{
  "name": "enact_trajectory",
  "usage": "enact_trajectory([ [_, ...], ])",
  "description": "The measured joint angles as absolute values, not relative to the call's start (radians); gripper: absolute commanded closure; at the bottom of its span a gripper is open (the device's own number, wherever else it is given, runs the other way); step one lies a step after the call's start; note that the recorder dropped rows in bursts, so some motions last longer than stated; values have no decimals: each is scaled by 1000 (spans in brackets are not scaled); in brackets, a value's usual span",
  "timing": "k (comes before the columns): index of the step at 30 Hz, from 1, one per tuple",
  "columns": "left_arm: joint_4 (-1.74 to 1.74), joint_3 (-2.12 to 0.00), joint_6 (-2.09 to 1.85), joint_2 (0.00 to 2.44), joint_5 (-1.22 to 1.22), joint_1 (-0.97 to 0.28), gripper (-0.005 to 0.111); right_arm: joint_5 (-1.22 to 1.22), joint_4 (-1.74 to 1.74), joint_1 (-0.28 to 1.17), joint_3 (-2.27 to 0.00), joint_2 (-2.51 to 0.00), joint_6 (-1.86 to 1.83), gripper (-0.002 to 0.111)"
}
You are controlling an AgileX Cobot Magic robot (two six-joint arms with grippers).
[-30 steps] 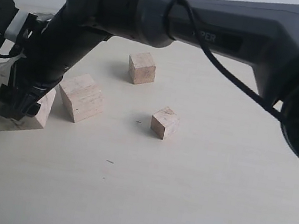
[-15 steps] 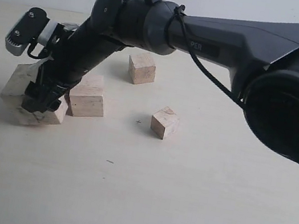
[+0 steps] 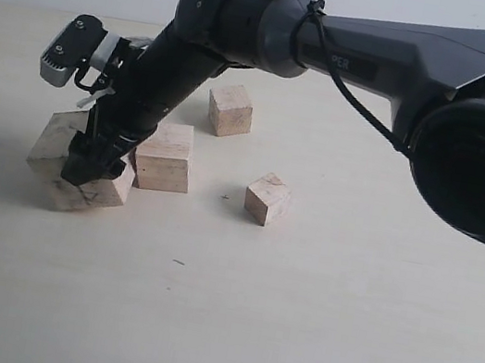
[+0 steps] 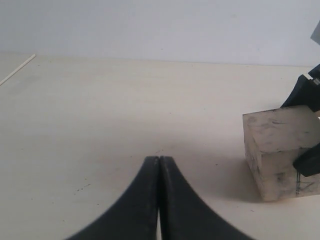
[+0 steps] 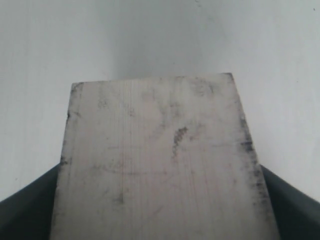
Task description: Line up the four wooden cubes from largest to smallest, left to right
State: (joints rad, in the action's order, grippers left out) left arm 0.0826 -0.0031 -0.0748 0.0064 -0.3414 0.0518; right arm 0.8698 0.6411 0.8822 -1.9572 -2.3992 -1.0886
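Note:
The largest cube (image 3: 52,151), pale wood with dark smudges and a crack line, sits at the far left, low at the table and slightly turned. My right gripper (image 3: 95,165) reaches across and is shut on it; the cube (image 5: 160,150) fills the right wrist view between the dark fingers (image 5: 292,200). The second-largest cube (image 3: 165,157) stands right beside it, touching or nearly so. The third cube (image 3: 230,110) lies further back and the smallest cube (image 3: 268,198) to the right. My left gripper (image 4: 159,159) is shut and empty, left of the largest cube (image 4: 280,150).
The right arm's dark links (image 3: 359,52) stretch over the back of the pale table (image 3: 293,322) from the right. A thin pale strip (image 4: 17,69) lies on the table far from the cubes in the left wrist view.
My right gripper has carried the largest cube rightward and down to the table. The second-largest cube has slid right and turned square. The other two cubes have not moved.

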Motion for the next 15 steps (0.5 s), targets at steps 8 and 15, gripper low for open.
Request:
enact_trajectory([
  [8,83,-3,-75,6,-341,52,107,871,637,882,-1957,-2399,-1089,55],
  [15,83,-3,-75,6,-341,52,107,884,597,882,-1957,-2399,-1090,27],
])
